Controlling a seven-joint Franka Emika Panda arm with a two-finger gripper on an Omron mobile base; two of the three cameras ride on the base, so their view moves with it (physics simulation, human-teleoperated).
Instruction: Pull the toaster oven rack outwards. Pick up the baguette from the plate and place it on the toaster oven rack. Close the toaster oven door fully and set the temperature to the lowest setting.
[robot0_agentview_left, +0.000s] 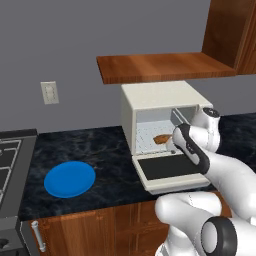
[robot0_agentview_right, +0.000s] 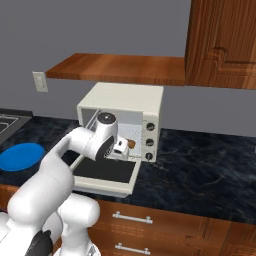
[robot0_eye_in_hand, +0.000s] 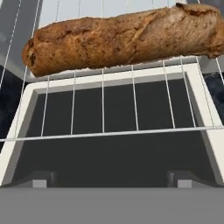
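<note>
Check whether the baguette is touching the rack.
Touching. In the hand view the baguette lies flat across the rack wires, which run under its lower edge with no gap.

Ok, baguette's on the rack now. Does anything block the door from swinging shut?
Yes. The toaster oven rack is pulled out over the open toaster oven door, with the baguette lying across it. The open gripper and wrist also hang above the door. Both likely need to clear first.

a dark speckled countertop (robot0_agentview_left: 100, 150) runs along a grey wall, with a white wall outlet (robot0_agentview_left: 49, 92), a wooden shelf (robot0_agentview_left: 165, 66), wooden cabinets (robot0_agentview_right: 220, 45) and a stove (robot0_agentview_left: 10, 160) at far left.
</note>
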